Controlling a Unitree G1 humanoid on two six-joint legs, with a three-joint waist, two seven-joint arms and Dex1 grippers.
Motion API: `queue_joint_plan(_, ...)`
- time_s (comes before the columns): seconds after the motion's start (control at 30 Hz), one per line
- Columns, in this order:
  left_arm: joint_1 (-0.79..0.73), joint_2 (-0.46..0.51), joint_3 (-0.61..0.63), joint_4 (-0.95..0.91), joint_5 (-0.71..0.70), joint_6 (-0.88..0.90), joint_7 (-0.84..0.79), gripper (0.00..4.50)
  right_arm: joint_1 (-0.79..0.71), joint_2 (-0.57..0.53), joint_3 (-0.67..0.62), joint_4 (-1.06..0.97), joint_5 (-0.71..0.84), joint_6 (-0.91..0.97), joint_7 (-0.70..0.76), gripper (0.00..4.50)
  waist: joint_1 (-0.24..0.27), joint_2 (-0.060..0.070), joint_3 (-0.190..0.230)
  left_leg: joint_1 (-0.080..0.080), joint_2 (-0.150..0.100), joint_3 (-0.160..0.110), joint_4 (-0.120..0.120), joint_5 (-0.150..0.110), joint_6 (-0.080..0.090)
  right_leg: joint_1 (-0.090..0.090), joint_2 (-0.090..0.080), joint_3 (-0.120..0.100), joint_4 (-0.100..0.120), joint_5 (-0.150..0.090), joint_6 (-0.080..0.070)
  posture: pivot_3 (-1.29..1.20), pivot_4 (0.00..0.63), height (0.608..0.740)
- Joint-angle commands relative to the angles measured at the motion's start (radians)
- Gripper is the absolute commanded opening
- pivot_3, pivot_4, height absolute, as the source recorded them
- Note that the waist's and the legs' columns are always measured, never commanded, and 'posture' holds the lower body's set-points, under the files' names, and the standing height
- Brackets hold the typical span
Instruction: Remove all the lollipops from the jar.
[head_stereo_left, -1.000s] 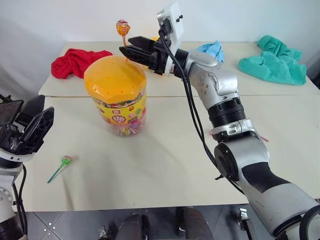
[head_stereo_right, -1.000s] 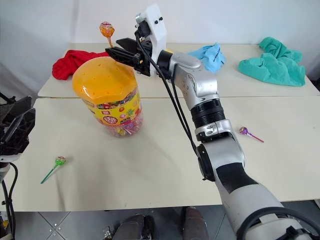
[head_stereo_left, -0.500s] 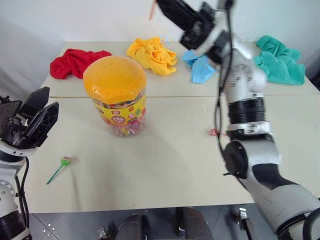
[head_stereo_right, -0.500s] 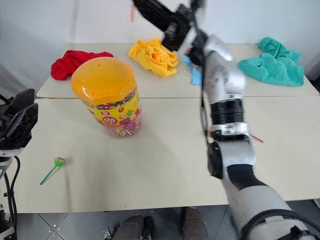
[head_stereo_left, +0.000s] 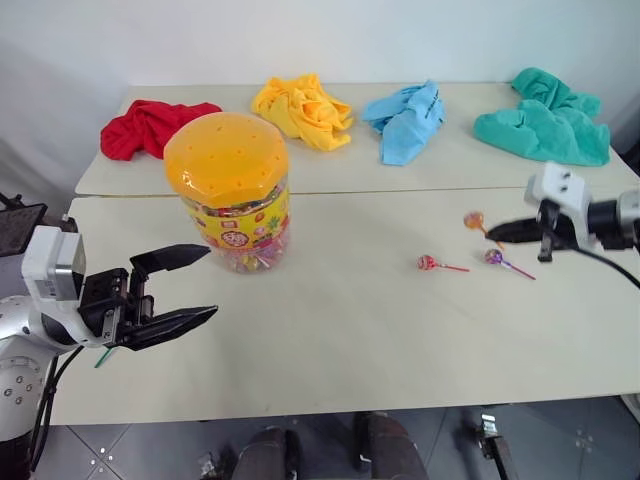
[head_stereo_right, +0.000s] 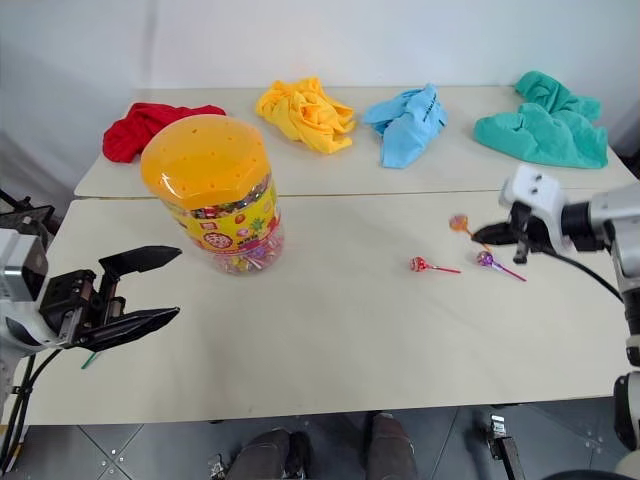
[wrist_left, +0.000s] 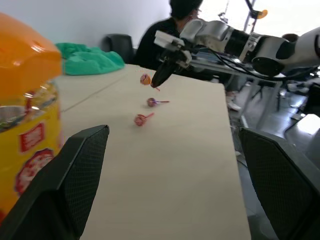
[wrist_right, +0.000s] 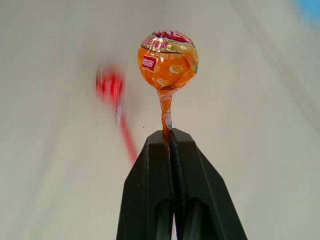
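Note:
The jar (head_stereo_left: 227, 190), a clear tub with a domed orange lid and a yellow label, stands upright on the left half of the table. My right gripper (head_stereo_left: 492, 233) is shut on the stick of an orange lollipop (wrist_right: 168, 59), held just above the table at the right; its head (head_stereo_left: 473, 219) points toward the jar. A red lollipop (head_stereo_left: 428, 263) and a purple lollipop (head_stereo_left: 492, 257) lie on the table beside it. My left gripper (head_stereo_left: 208, 282) is open and empty, level, in front of and to the left of the jar, pointing right.
Four crumpled cloths lie along the far table: red (head_stereo_left: 150, 122), yellow (head_stereo_left: 300, 105), blue (head_stereo_left: 408, 118) and teal (head_stereo_left: 545, 118). A seam (head_stereo_left: 400, 192) runs between the two tables. A person (wrist_left: 182, 25) sits beyond the table's right end.
My right arm swung from high above the jar down to the right with the orange lollipop. My left gripper turned rightward toward the jar and now covers the green lollipop.

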Motion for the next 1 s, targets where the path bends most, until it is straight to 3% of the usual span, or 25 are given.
queue_joint_plan(0.03,0.002,0.006,-0.01,0.006,0.035,-0.037,-0.03,4.39,0.002,-0.009,-0.031,0.029,-0.012,-0.07,0.001,0.03,-0.001,0.001,0.001,0.0,0.0,0.0,0.0,0.0,0.0,-0.001,0.0,0.0,0.0,0.0,0.0,0.0,0.15,0.74)
queue_joint_plan(0.13,-0.014,-0.008,-0.031,0.029,0.048,-0.045,-0.037,4.39,0.053,-0.012,-0.016,0.135,-0.062,-0.166,-0.026,0.03,0.004,0.001,0.001,0.001,0.001,0.0,0.0,0.0,0.0,0.0,0.0,0.0,0.001,0.0,0.0,0.0,0.15,0.74)
queue_joint_plan(0.23,-0.015,-0.006,-0.033,0.034,0.046,-0.043,-0.046,4.39,0.061,-0.009,-0.031,0.149,-0.054,-0.116,-0.015,0.23,0.011,0.001,0.001,0.0,0.0,0.0,0.0,0.0,0.0,0.0,0.0,0.0,0.0,0.0,0.0,0.0,0.15,0.74)
queue_joint_plan(0.43,0.029,-0.012,-0.004,0.036,0.114,-0.064,0.037,4.39,0.088,0.004,-0.148,0.093,0.063,-0.166,0.027,2.01,0.009,0.001,0.001,-0.001,0.001,-0.002,0.001,0.0,0.0,0.0,0.0,0.0,0.0,0.0,0.0,0.0,0.15,0.74)
queue_joint_plan(0.57,0.091,0.0,0.022,0.044,0.164,-0.072,0.068,4.39,0.144,0.126,-0.286,-0.11,0.278,-0.19,0.041,3.28,0.004,0.001,0.0,0.0,0.002,-0.001,0.001,0.0,0.0,0.001,0.001,-0.001,0.001,0.0,0.0,0.0,0.15,0.74)
queue_joint_plan(0.7,0.154,-0.01,0.027,0.096,0.268,-0.126,0.11,4.39,0.231,0.26,-0.273,-0.406,0.448,-0.027,0.0,4.46,0.01,0.001,0.0,0.002,0.004,-0.002,0.001,-0.001,-0.001,0.002,0.002,-0.001,0.003,0.0,-0.001,0.0,0.15,0.74)
queue_joint_plan(0.87,0.161,-0.125,0.001,0.132,0.394,-0.252,0.266,4.39,0.391,0.437,-0.157,-0.576,0.417,-0.155,-0.006,4.46,0.035,-0.001,-0.001,0.002,0.002,-0.004,0.001,-0.001,0.0,0.003,0.0,-0.002,0.001,0.0,-0.001,0.0,0.15,0.74)
queue_joint_plan(1.0,0.219,-0.182,-0.019,0.043,0.453,-0.283,0.347,4.39,0.446,0.491,-0.134,-0.499,0.304,-0.333,-0.047,4.46,0.039,-0.002,-0.001,0.001,-0.002,-0.005,0.001,-0.001,0.001,0.003,-0.003,-0.003,0.001,0.001,0.0,0.0,0.15,0.74)
